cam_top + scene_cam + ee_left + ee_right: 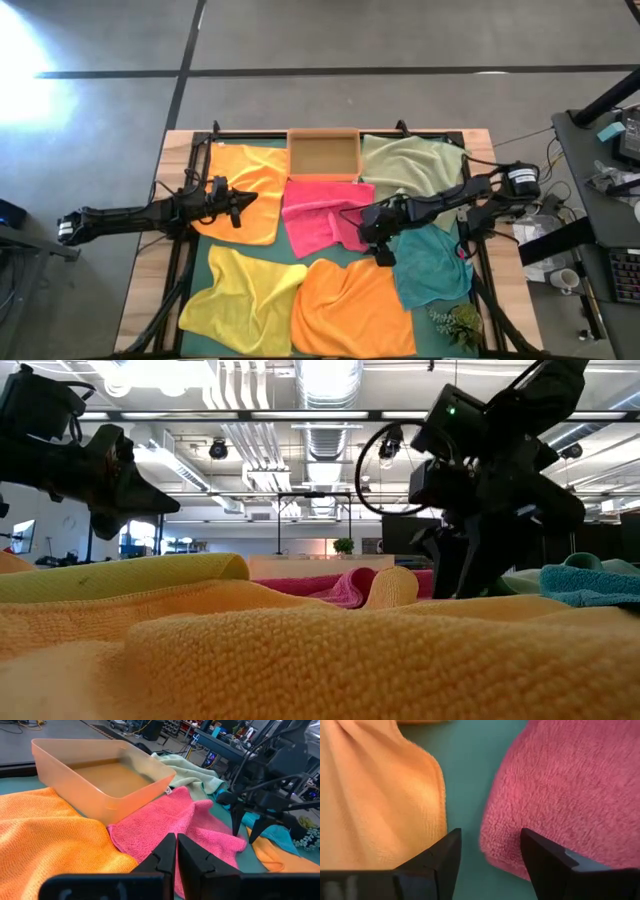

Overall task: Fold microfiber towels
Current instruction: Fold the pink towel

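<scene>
— High view first: six towels lie loose on the table, none folded. Pink towel [318,218] sits mid-table below the tray [323,154], orange towel [243,190] to its left, green towel [412,167] and teal towel [432,262] to the right, yellow towel [240,300] and a second orange towel [352,308] along the near edge.

— Which arm is working?

— The right gripper [381,246]. It hangs at the pink towel's lower right corner, jaws wide, straddling that corner's edge over the mat [475,765], holding nothing.

— And the left gripper [238,203]?

— Jaws shut and empty, waiting over the first orange towel.

— So which step?

— I'd say the first pickup. Next it needs to drop, pinch that pink corner without catching the orange beside it, then lift.
</scene>
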{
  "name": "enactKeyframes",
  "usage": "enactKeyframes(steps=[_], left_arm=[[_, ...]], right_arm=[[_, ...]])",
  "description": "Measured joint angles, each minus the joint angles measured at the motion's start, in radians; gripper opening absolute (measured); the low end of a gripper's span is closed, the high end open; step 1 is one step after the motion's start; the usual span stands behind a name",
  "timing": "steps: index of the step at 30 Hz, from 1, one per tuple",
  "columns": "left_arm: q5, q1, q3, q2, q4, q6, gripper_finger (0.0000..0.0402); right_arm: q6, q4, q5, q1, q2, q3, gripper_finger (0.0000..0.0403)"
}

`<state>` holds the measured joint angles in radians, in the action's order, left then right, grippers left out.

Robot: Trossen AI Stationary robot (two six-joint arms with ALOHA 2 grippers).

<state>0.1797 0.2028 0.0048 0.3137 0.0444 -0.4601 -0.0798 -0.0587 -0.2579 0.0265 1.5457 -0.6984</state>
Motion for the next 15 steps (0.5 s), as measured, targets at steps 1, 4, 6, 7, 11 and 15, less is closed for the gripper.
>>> enactKeyframes(steps=[1,4,6,7,11,15], left_arm=[[0.000,0.000,0.000,0.001,0.000,0.000,0.0001],[0.000,0.000,0.000,0.000,0.000,0.000,0.0001],[0.000,0.000,0.000,0.000,0.000,0.000,0.0001],[0.000,0.000,0.000,0.000,0.000,0.000,0.0001],[0.000,0.000,0.000,0.000,0.000,0.000,0.0001],[0.000,0.000,0.000,0.000,0.000,0.000,0.0001]], right_arm=[[0.002,0.003,0.006,0.000,0.008,-0.001,0.0191],[0.018,0.004,0.050,0.003,0.033,-0.002,0.0183],[0.026,0.004,0.067,0.003,0.041,-0.002,0.0175],[0.026,0.004,0.076,0.005,0.045,-0.002,0.0169],[0.027,0.003,0.105,0.007,0.048,-0.002,0.0137],[0.037,0.000,0.120,0.008,0.047,-0.002,0.0092]])
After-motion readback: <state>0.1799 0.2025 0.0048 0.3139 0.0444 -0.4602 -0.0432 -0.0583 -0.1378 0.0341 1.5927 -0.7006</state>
